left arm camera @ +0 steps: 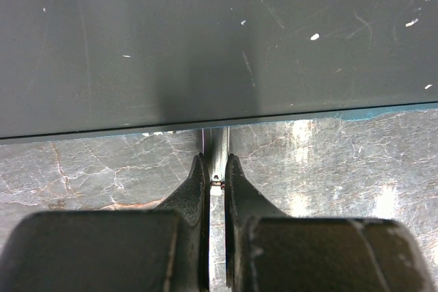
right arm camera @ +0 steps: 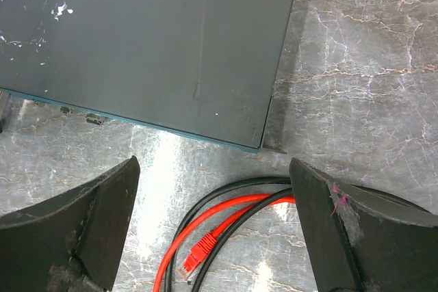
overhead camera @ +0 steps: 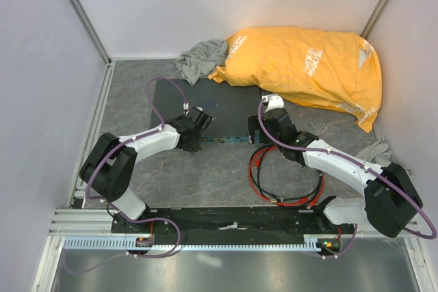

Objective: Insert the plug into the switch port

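Filling a white-walled booth [overhead camera: 205, 5], the grey marbled table [overhead camera: 205, 176] bears a flat dark grey box [overhead camera: 226, 107]. The small red plug [right arm camera: 198, 247] lies loose near the box, below the wide-spread right gripper [right arm camera: 213, 163]; the left gripper [left arm camera: 215, 161] pinches a small pale piece [left arm camera: 217, 186].

Switch box [overhead camera: 205, 111] sits mid-bench [overhead camera: 205, 176], bag [overhead camera: 304, 66] and cloth [overhead camera: 202, 56] behind it. Cable [overhead camera: 254, 172] coils before its right corner, plug [right arm camera: 200, 245] lying there on the bench.

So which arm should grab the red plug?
Right. The right gripper hangs open right over the red plug. The left gripper is shut by the front edge of the switch, away from the plug.
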Tool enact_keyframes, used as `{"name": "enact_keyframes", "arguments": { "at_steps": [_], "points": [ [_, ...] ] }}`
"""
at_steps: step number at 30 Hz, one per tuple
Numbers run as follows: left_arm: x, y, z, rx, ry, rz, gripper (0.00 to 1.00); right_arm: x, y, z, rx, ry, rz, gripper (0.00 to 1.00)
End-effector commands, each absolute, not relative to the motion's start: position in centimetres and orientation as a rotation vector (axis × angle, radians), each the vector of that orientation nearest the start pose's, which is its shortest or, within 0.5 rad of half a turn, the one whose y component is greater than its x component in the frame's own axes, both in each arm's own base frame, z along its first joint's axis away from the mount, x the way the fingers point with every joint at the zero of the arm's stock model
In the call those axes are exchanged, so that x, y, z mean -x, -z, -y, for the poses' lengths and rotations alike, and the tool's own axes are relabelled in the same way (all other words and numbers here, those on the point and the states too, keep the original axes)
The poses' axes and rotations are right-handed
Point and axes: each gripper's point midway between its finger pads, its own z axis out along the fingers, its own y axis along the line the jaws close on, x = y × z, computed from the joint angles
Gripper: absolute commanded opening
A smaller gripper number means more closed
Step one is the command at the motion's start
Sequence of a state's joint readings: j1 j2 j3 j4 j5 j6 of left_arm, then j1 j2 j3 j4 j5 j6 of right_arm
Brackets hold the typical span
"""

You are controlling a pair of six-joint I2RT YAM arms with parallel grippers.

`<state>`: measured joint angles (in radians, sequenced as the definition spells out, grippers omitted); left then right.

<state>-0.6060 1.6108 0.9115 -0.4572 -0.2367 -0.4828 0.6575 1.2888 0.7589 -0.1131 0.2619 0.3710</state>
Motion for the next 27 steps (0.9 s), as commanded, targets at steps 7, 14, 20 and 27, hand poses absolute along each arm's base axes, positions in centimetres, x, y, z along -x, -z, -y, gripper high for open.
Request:
{"name": "enact_keyframes", "arguments": {
  "at_steps": [7, 14, 20, 27],
  "points": [
    [-30.3, -4.3, 16.7, -0.055, -0.001, -2.587, 0.01, -30.9, -12.8, -20.3, 0.16, -0.329, -2.15, 0.98],
    [-32.0, -4.4, 17.5, -0.052, 0.004, -2.55, 0.02, -30.9, -12.8, -20.3, 0.16, -0.332, -2.149, 0.98],
    [-33.1, -4.5, 17.8, -0.048, -0.001, -2.512, 0.02, -30.9, -12.9, -20.6, 0.167, -0.348, -2.147, 0.98],
    [-35.1, -6.0, 18.1, -0.031, -0.021, -2.441, 0.02, -30.8, -12.8, -20.9, 0.174, -0.368, -2.148, 0.98]
  ]
}}
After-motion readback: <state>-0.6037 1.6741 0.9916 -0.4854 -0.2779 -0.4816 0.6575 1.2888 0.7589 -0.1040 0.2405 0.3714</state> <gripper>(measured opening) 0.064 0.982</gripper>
